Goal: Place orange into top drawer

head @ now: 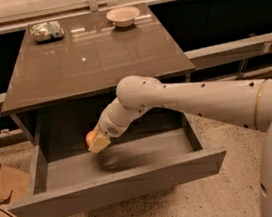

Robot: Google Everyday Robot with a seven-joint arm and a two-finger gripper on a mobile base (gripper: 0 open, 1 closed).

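Observation:
The top drawer stands pulled open under the brown table, its grey floor showing. My gripper reaches down into the drawer's left half at the end of the white arm. It is shut on the orange, which shows as a small orange patch between the pale fingers, above the drawer floor about midway between back and front.
A shallow white bowl and a green-and-white snack bag sit at the table's far edge. A cardboard box stands on the floor left of the drawer. A rail and dark cabinets run behind the table.

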